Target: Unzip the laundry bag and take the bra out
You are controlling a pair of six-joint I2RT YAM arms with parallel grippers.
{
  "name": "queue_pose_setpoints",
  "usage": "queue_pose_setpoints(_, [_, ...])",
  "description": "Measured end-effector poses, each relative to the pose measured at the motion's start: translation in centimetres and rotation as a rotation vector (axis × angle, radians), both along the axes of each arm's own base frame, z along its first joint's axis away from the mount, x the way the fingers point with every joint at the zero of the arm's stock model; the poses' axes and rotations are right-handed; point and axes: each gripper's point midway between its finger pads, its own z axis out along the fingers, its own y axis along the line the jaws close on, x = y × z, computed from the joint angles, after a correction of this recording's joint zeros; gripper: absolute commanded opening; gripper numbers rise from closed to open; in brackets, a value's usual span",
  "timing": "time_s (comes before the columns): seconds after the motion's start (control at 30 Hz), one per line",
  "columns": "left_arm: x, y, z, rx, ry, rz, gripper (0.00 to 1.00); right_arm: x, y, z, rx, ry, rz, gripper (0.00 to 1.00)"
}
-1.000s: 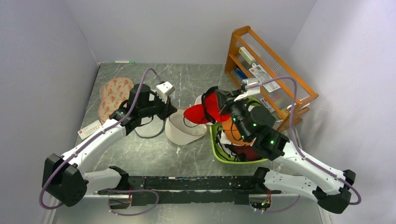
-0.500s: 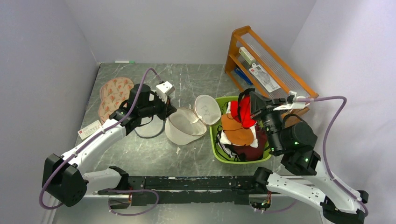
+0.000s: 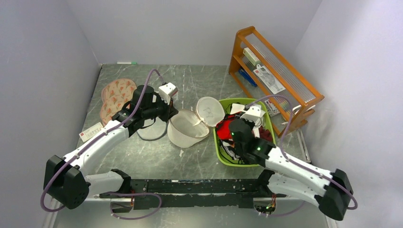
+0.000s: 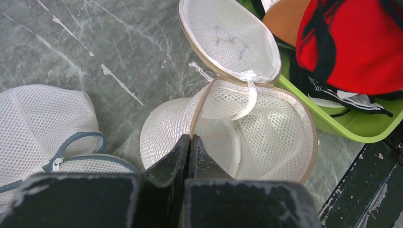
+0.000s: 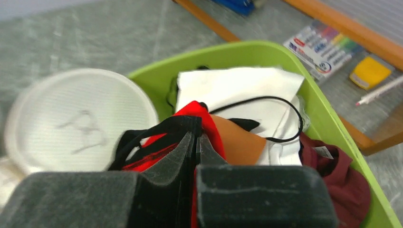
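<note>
The bra (image 4: 351, 47), bright red with thin black straps, is held clear of the laundry bag. It is pinched between the pressed-together fingers of the right gripper (image 5: 196, 137). It is seen on the near right of the table, low over a green basket (image 5: 237, 47). A white cloth (image 5: 237, 85) and a dark maroon cloth (image 5: 344, 183) are piled in that basket.

Just left of the basket, the laundry bag (image 3: 186, 130) is spread open like a clamshell on the grey stone table. Its deeper half lies nearer. Its flat lid, marked with a small dark squiggle, is tipped back farther away, close against the basket's rim. No garment is seen inside. The two halves are lined up from near-left to far-right, pointing towards the basket.

The tan rim of the nearer half is clamped by the left gripper (image 4: 190, 138), whose fingers are closed tight on it. Beside it lies a white mesh bag (image 4: 43, 118) with a grey zip. Pink patterned bags (image 3: 116, 95) are seen farther left, and a wooden rack (image 3: 285, 71) stands at the far right.

The bra sits directly under the right gripper and above the basket, to the right of the open bag. The coming move is therefore judged to turn on a short drop from the right arm, the nearer one.
</note>
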Motion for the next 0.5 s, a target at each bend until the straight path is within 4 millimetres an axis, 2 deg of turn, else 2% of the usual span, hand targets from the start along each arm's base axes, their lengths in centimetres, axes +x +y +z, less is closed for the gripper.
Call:
queue_pose_setpoints(0.13, [0.0,0.0,-0.1,0.002,0.001,0.002,0.07,2.4,-1.8,-5.6,0.005,0.135,-0.061,0.0])
queue_pose_setpoints(0.23, [0.0,0.1,-0.1,0.002,0.001,0.003,0.07,3.5,-3.4,-8.2,0.074,0.199,-0.103,0.0])
queue_pose_setpoints(0.37, [0.1,0.1,-0.1,0.004,0.0,0.006,0.07,3.8,-4.3,-10.0,0.17,0.222,-0.137,0.0])
queue_pose_setpoints(0.5, [0.1,0.1,-0.1,0.005,0.0,0.009,0.07,3.7,-4.6,-10.2,0.219,0.218,-0.15,0.0])
